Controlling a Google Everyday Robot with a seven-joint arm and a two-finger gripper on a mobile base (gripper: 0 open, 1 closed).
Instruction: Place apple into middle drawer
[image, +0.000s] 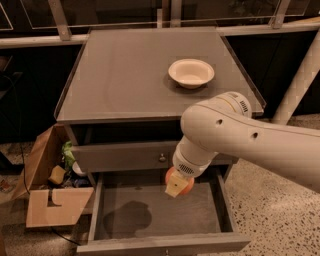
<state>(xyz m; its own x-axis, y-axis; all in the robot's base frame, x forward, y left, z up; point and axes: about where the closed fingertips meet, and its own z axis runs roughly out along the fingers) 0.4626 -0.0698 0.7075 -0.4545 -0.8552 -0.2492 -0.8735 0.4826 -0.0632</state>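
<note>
One step in hand: placement | two-finger gripper (176, 186) hung over open grey middle drawer (200, 216), apparently clenched on round red-orange apple (187, 187); apple above drawer floor, not yet down | next: descend; release gently

Cabinet top (125, 75) bearing white bowl (191, 73), claw (176, 186) gripping apple (187, 185) above middle drawer (200, 214)

Pincer (177, 188), orange apple (187, 186) above grey drawer (206, 212)

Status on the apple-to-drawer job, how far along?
Done: middle drawer is pulled open and the apple is grasped. In hand: end effector holds the apple well above the drawer floor. Left: lower, release inside, withdraw.
</note>
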